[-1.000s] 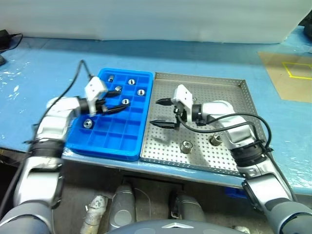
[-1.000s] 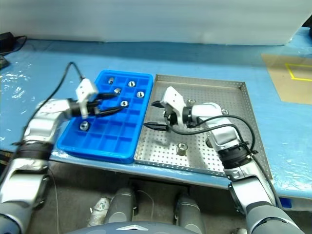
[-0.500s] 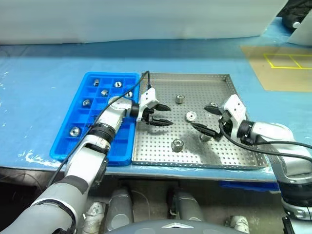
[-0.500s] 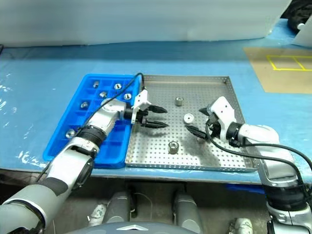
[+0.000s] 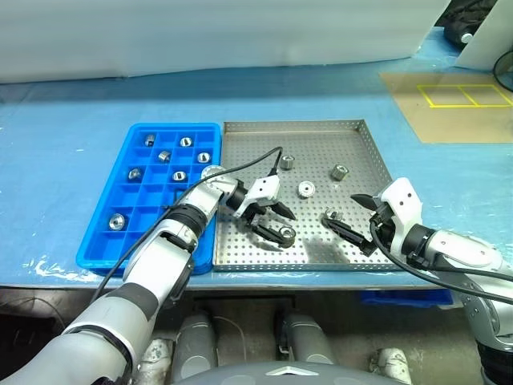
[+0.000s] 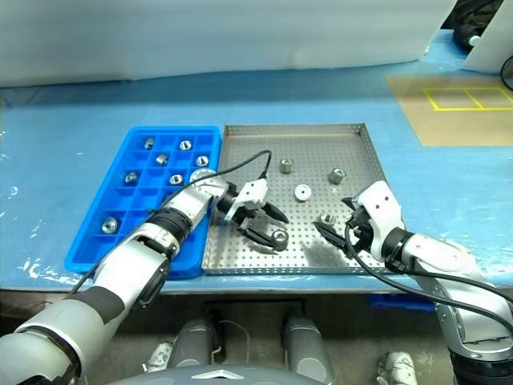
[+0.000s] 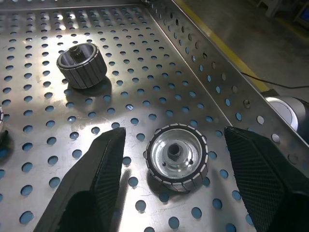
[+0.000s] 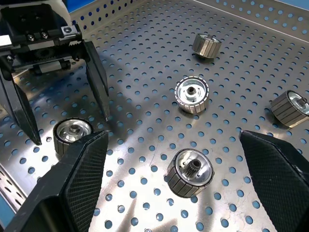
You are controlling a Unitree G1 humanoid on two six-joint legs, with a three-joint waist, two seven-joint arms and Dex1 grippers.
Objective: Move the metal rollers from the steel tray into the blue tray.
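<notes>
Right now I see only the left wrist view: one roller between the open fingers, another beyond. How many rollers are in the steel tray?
Observer: Five rollers in the steel tray, counting the one between the left gripper's fingers.
Operator: Is the right gripper holding anything?
Observer: No. The right gripper is open and empty over the tray, with a different roller lying between its fingers.
Operator: And the blue tray?
Observer: The blue tray lies against the steel tray's left side and has several rollers, one per compartment.
</notes>
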